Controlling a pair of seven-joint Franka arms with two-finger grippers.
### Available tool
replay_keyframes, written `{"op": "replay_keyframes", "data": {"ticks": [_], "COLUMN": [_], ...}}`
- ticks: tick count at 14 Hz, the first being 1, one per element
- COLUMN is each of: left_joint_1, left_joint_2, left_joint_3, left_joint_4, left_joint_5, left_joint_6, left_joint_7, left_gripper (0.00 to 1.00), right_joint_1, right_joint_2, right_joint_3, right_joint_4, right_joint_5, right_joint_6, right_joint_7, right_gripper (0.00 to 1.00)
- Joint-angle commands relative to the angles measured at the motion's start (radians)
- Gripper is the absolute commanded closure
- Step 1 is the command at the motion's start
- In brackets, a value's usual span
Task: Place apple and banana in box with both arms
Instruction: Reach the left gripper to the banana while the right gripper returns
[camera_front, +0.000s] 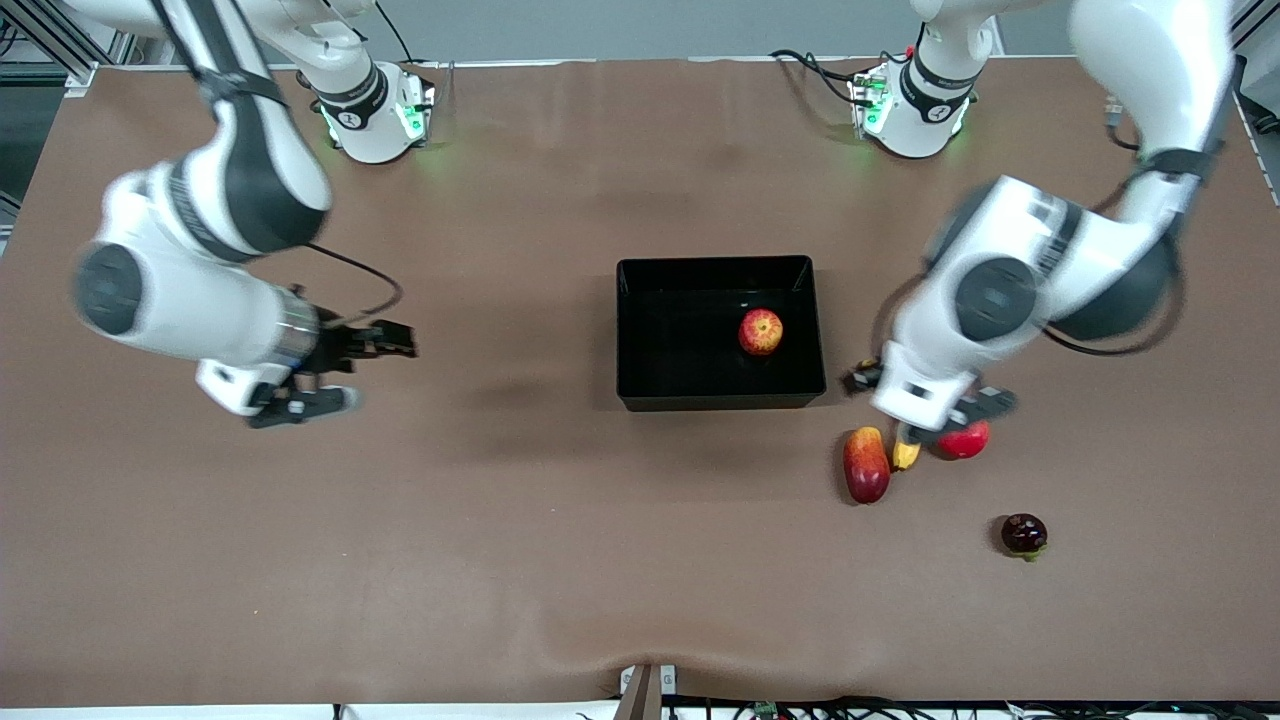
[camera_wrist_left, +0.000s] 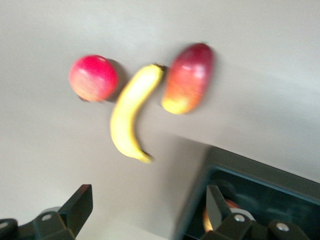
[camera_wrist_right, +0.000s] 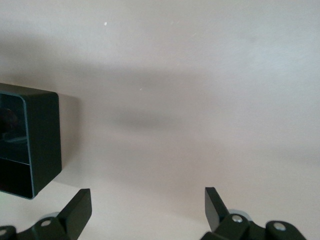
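The apple (camera_front: 761, 332) lies in the black box (camera_front: 716, 402), toward the left arm's end of it. The banana (camera_wrist_left: 131, 115) lies on the table just outside the box, nearer the front camera. In the front view only its yellow tip (camera_front: 905, 453) shows under the left hand. My left gripper (camera_front: 943, 424) hangs open and empty over the banana, fingers wide apart in the left wrist view (camera_wrist_left: 148, 201). That view also shows the box corner (camera_wrist_left: 260, 197). My right gripper (camera_front: 360, 372) is open and empty over bare table toward the right arm's end, apart from the box (camera_wrist_right: 42, 135).
An elongated red-yellow oval fruit (camera_front: 866, 464) and a pinkish-red round fruit (camera_front: 966, 440) lie on either side of the banana. Both show in the left wrist view, the oval (camera_wrist_left: 188, 78) and the round one (camera_wrist_left: 93, 78). A small dark fruit (camera_front: 1024, 535) sits nearer the front camera.
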Motion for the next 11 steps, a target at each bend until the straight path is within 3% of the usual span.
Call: {"op": "replay_keyframes", "data": {"ticks": [1, 5, 9, 11], "left_joint_1": [0.111, 0.214, 0.233, 0.234], "left_joint_2": [0.04, 0.053, 0.099, 0.113], "left_joint_3": [-0.014, -0.009, -0.001, 0.026], "left_joint_4": [-0.081, -0.29, -0.367, -0.397], "left_joint_5": [0.024, 0.024, 0.028, 0.068], "left_joint_6": [0.062, 0.333, 0.444, 0.489], "left_joint_7": [0.084, 0.098, 0.097, 0.088], "left_gripper": [0.0, 0.0, 0.0, 0.02], "right_joint_1": [-0.077, -0.139, -0.081, -0.079], "right_joint_2": [-0.086, -0.183, -0.22, -0.22], "right_joint_3": [0.021, 0.013, -0.141, -0.171], "right_joint_4": [-0.027, -0.027, 0.036, 0.122], "right_joint_5": [-0.021, -0.139, -0.139, -0.139], "right_joint_6": [-0.017, -0.023, -0.162, -0.262], "right_joint_7": [-0.058, -0.08, -0.121, -0.155], "right_gripper": [0.0, 0.0, 0.0, 0.0]}}
